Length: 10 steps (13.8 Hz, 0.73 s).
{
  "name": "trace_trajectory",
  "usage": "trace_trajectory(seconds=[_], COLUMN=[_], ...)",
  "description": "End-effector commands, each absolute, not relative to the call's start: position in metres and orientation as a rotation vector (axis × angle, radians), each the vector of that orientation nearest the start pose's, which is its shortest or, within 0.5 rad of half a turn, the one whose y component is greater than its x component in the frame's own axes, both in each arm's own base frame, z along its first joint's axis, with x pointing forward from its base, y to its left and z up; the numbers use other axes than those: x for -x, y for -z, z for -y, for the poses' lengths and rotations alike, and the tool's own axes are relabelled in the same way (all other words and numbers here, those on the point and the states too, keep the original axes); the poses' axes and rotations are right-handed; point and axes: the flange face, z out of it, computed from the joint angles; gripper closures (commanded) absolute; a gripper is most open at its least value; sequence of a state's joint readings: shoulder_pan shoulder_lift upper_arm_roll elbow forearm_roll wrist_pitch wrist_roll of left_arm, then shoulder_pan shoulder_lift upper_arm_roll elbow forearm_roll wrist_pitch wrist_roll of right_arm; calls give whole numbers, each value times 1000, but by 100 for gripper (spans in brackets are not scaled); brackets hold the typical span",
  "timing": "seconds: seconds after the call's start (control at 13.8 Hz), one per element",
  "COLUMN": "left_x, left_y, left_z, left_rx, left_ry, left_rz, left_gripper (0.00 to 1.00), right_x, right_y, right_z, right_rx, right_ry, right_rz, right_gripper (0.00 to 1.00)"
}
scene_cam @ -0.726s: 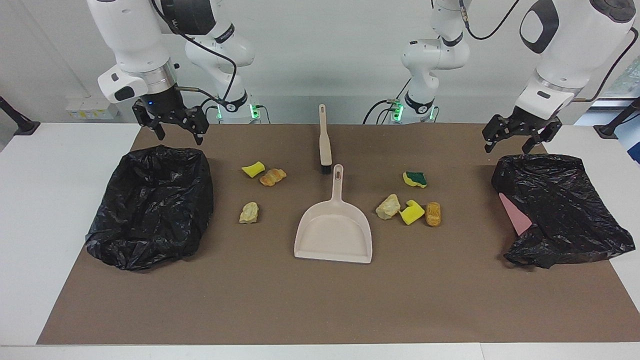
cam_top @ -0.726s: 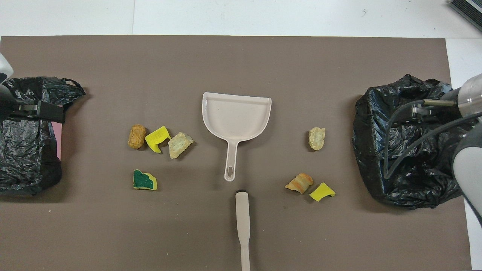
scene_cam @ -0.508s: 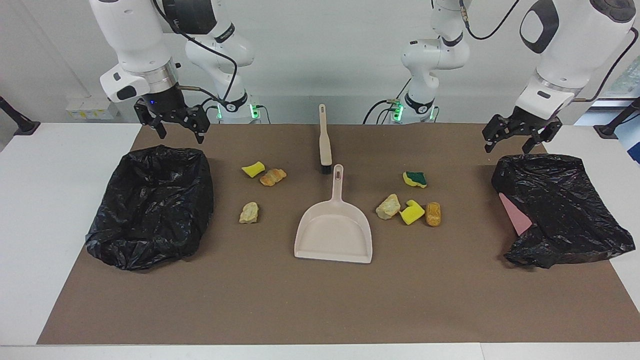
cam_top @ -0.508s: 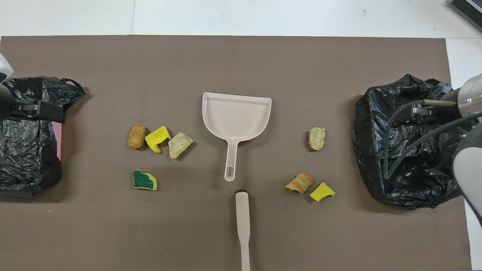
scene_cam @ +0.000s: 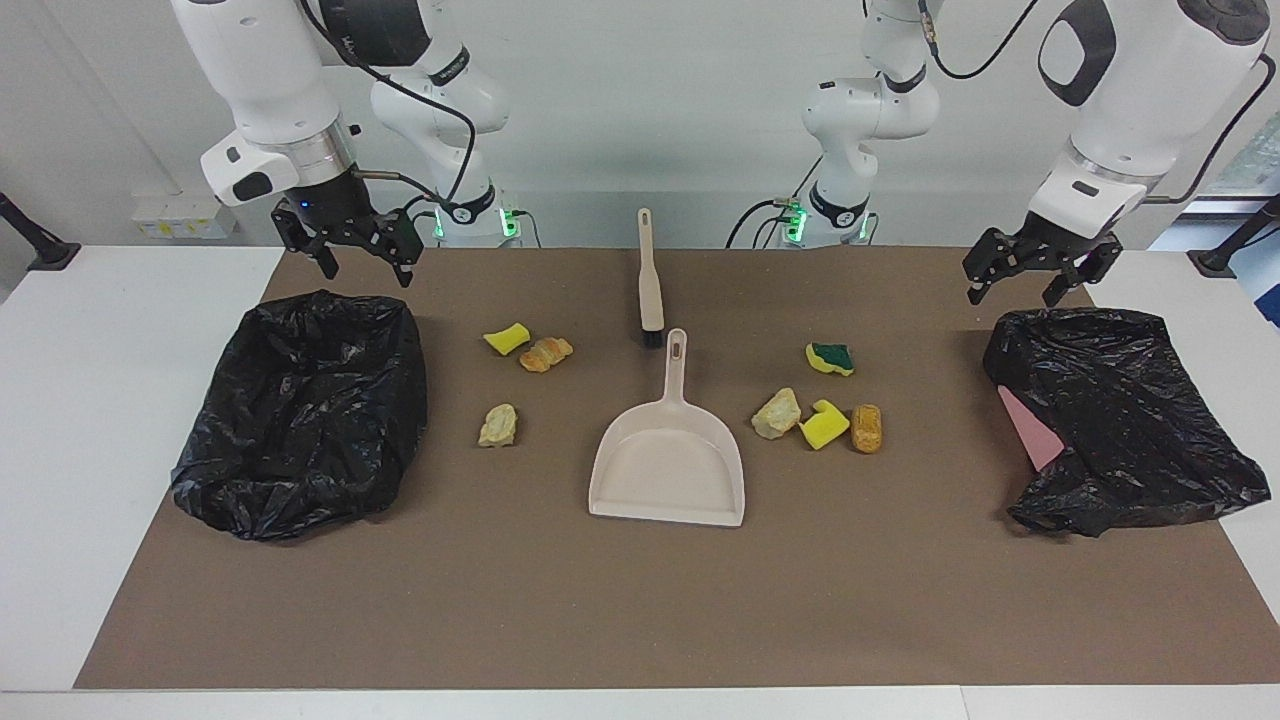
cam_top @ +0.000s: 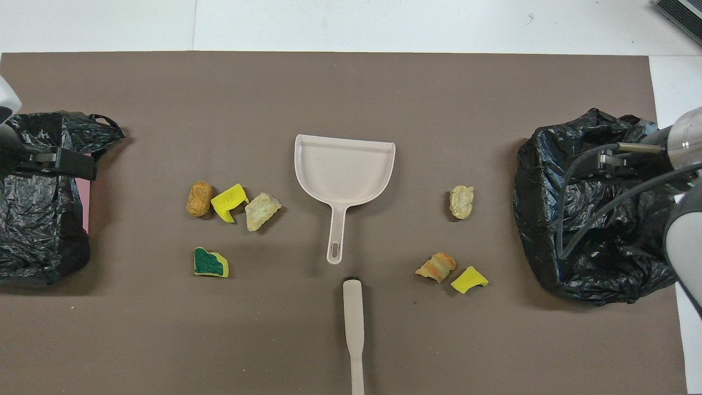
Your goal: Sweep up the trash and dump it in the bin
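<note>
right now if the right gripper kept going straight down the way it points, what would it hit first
Probably the dustpan-side rim of the black bag-lined bin below the right gripper, or the brown mat beside that rim; depth is unclear.

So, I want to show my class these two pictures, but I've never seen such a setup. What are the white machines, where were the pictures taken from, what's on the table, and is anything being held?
The white machines are two robot arms with two-finger grippers. One picture looks at them from across the table; the other looks down from above their end. On the brown mat lie a beige dustpan, a brush nearer the robots, and seven scraps of trash in two groups. A black bin bag sits at each end. The left gripper and right gripper each hang open over the mat by a bag, holding nothing.
</note>
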State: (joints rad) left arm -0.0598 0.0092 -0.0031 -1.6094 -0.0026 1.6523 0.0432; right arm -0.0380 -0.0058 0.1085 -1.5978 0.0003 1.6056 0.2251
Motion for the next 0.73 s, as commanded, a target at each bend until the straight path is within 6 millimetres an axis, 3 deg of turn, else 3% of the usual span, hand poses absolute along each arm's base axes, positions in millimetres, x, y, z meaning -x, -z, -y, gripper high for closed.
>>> trace_trajectory(seconds=[0.0, 0.22, 0.36, 0.65], left_x=[-556, -555, -555, -553], left_y=[-613, -613, -613, -611], left_z=[38, 40, 40, 38], left_rx=[3131, 3131, 3131, 3131], left_ry=[39, 39, 41, 31], left_rz=[-193, -195, -195, -193], left_gripper=[0, 0, 0, 0], right_x=[-548, -557, -563, -576], right_y=[-614, -601, -586, -531], right_z=[-46, -78, -120, -214], right_rx=[3113, 3124, 3117, 3120], right_ry=[29, 42, 47, 57], right_rz=[-253, -243, -273, -337], right_gripper=[0, 0, 0, 0])
